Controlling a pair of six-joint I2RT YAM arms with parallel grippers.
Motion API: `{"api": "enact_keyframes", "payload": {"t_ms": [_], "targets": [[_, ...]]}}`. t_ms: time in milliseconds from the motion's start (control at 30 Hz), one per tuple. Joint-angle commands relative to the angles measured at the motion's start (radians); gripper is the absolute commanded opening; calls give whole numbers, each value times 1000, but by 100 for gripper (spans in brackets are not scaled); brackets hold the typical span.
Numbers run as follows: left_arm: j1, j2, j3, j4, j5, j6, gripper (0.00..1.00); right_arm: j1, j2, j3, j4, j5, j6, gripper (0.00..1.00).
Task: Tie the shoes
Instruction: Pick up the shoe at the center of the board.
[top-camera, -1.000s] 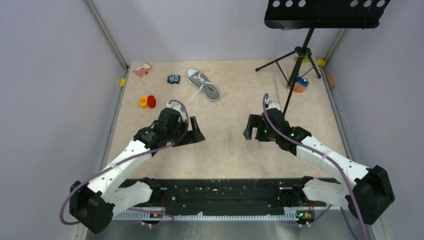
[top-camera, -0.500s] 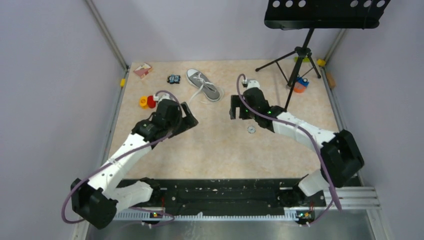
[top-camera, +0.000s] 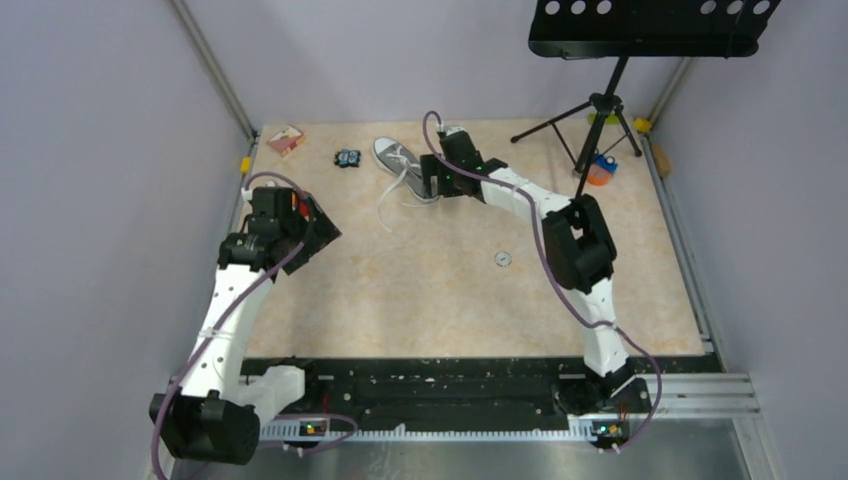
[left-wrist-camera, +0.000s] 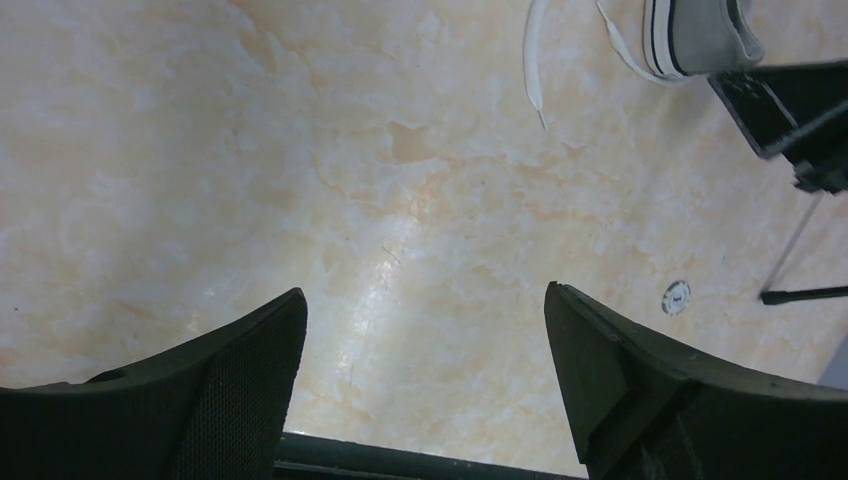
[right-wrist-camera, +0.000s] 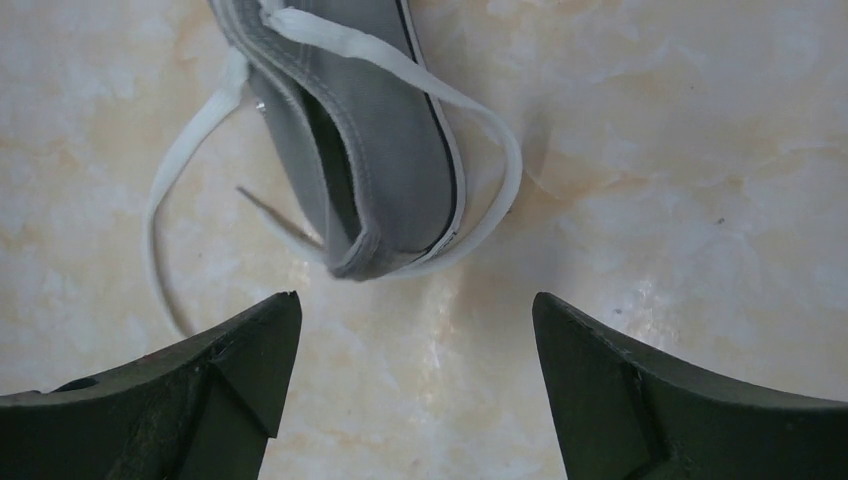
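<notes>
The left arm (top-camera: 225, 300) and right arm (top-camera: 520, 195) are built of white link shells joined by bulky black joint housings. A purple cable (top-camera: 426, 130) trails along each arm. The left claw (left-wrist-camera: 420, 300) and right claw (right-wrist-camera: 415, 305) each carry two matte black, wedge-shaped fingers (left-wrist-camera: 240, 390), one of the left claw's faced with fine mesh texture.

The worktop (left-wrist-camera: 300, 150) is smooth, with a beige marbled pattern and a soft sheen where light reflects. The sneaker (right-wrist-camera: 385, 150) has a matt grey woven canvas upper and a smooth white rubbery sole edge with a dark stripe; its laces (right-wrist-camera: 170, 190) are flat, matt white cloth. The jaws of the left gripper (left-wrist-camera: 422, 300) and right gripper (right-wrist-camera: 415, 300) are matt black plastic, one left inner face finely cross-hatched, the other faces smooth.
</notes>
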Motion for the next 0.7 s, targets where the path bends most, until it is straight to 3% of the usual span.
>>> {"api": "enact_keyframes", "payload": {"t_ms": [0, 200, 300, 400, 500, 533, 667], "targets": [[7, -46, -35, 3, 85, 1, 92, -24, 101, 167, -64, -32, 49, 87], [7, -69, -76, 14, 123, -11, 91, -24, 188, 255, -58, -58, 83, 78], [7, -78, -81, 14, 128, -5, 91, -24, 199, 260, -47, -66, 96, 68], [7, -85, -87, 15, 144, 6, 91, -21, 206, 265, -46, -96, 96, 45], [7, -86, -97, 22, 155, 9, 91, -14, 196, 253, -48, -74, 98, 4], [7, -86, -99, 24, 160, 9, 91, -13, 190, 247, -46, -74, 99, 0], [7, -86, -110, 32, 174, 13, 91, -10, 134, 191, -44, -32, 95, 0]]}}
